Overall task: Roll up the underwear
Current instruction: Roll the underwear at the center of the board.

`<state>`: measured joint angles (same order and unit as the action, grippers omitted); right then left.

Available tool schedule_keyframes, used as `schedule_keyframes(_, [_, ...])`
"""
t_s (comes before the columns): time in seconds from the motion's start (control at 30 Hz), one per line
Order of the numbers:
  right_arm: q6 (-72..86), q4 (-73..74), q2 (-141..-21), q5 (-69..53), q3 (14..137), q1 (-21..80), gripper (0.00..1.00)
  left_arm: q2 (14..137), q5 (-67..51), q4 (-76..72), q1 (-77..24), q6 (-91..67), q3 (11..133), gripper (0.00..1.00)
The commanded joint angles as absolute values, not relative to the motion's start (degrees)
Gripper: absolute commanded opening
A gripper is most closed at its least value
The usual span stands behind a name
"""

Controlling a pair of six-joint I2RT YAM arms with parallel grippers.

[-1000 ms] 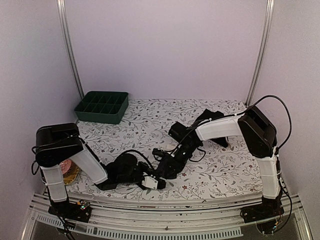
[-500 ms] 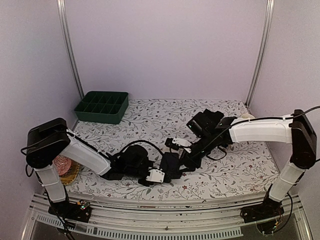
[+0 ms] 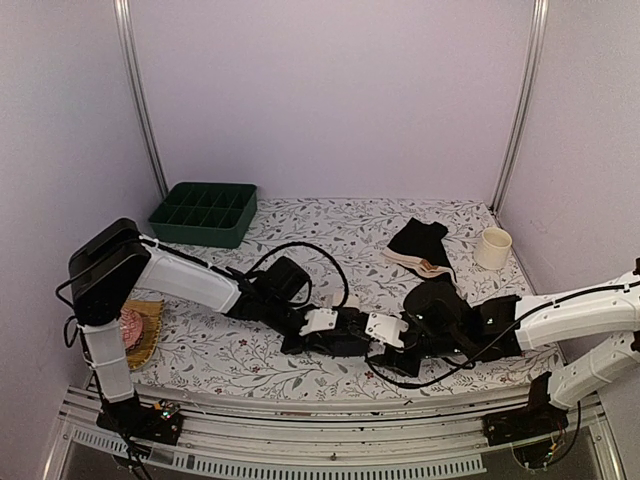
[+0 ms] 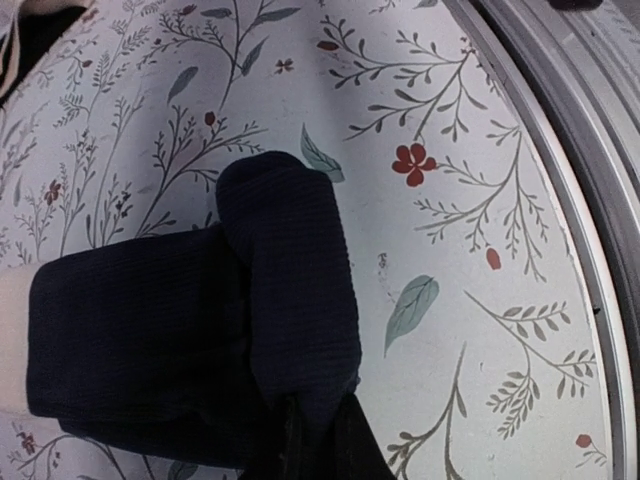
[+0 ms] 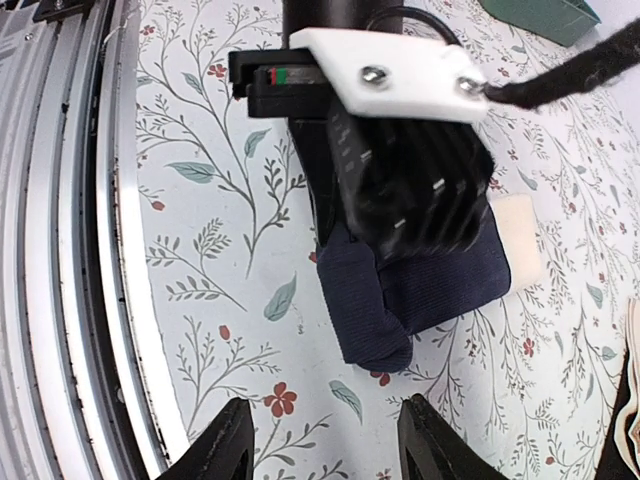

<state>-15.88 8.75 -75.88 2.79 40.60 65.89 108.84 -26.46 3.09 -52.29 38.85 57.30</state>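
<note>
A dark folded underwear [image 4: 200, 330] lies on the floral table near the front edge, one side folded over in a thick flap. It also shows in the right wrist view [image 5: 420, 290] and in the top view [image 3: 335, 345]. My left gripper [image 4: 320, 430] is shut on the end of that flap; in the top view it sits at the centre front [image 3: 345, 335]. My right gripper [image 5: 325, 450] is open and empty, just right of the garment and facing it, low over the table [image 3: 375, 352]. More underwear, black and cream-beige [image 3: 420, 248], lies in a pile at the back right.
A dark green compartment tray [image 3: 205, 213] stands at the back left. A pink knitted ball [image 3: 130, 325] rests on a woven mat at the left edge. A cream cup [image 3: 495, 248] stands at the back right. The metal front rail [image 5: 60, 200] runs close by.
My right arm has risen and shifted slightly right at the front centre. My left gripper has turned while holding the dark garment. The back pile and the cup now show.
</note>
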Motion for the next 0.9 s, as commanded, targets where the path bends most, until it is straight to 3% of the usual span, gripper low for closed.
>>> schedule_keyframes(0.0, [-19.2, -2.3, -73.7, 10.2, 35.7, 66.9, 0.51, 114.3, -35.9, 14.8, -48.1, 34.7, 61.7, 0.0])
schedule_keyframes(0.17, [-23.8, -7.1, -76.8, 11.9, 35.3, 68.5, 0.51, 117.9, -40.1, 18.9, -46.0, 33.7, 65.9, 0.0])
schedule_keyframes(0.57, [-34.5, -11.0, -98.8, 20.8, 44.8, 71.2, 0.5, 124.6, -45.0, 27.5, -43.6, 32.3, 73.7, 0.0])
schedule_keyframes(0.87, [-36.0, -12.4, -103.0, 23.9, 45.0, 71.2, 0.45, 125.3, -46.1, 28.6, -43.0, 32.6, 74.5, 0.0])
